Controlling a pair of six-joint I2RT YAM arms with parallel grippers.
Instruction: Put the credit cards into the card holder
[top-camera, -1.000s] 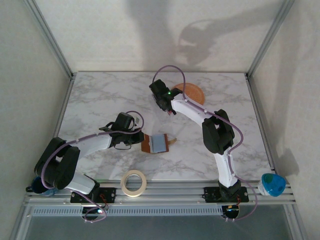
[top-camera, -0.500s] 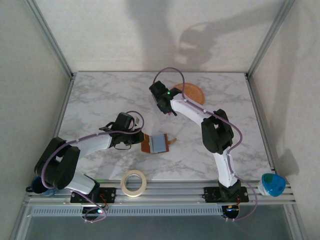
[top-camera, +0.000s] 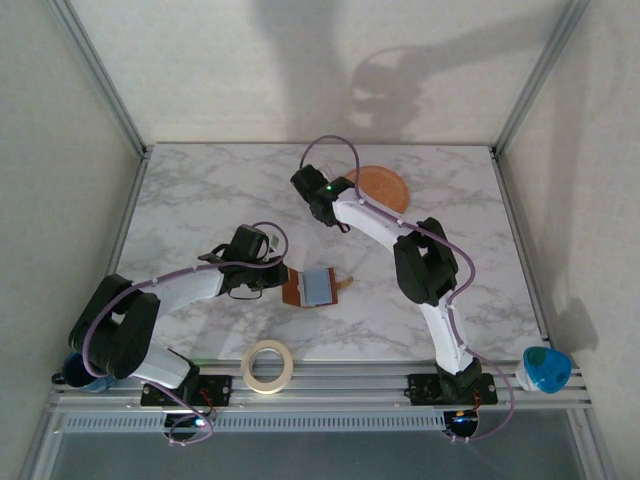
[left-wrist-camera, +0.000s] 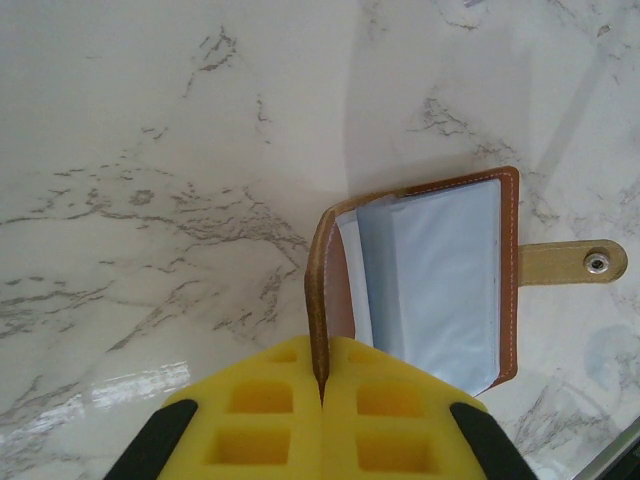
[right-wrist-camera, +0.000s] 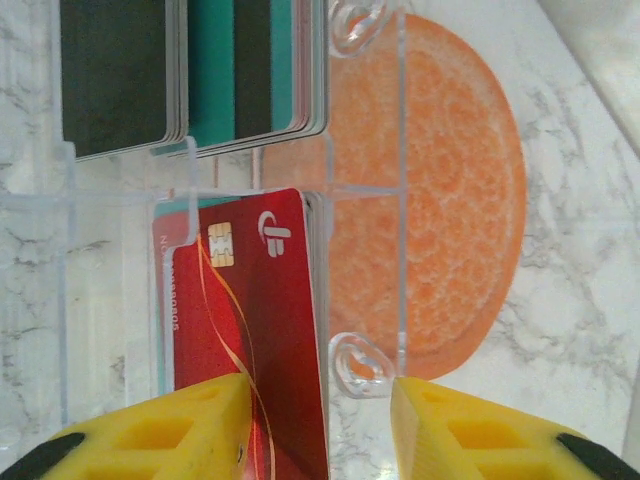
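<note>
Clamping shut on the card holder, the left gripper props it open; well beyond it the right gripper — jaws apart, empty — straddles a red card; loading seems barely begun.

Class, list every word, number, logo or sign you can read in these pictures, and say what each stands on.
"F": roughly how the white logo reads, beside the chip on the red card.
Raised digits along that card's left edge: blurred and partly hidden, ending in roughly "05".
No text visible on the teal cards, the dark card or the card holder.
</note>
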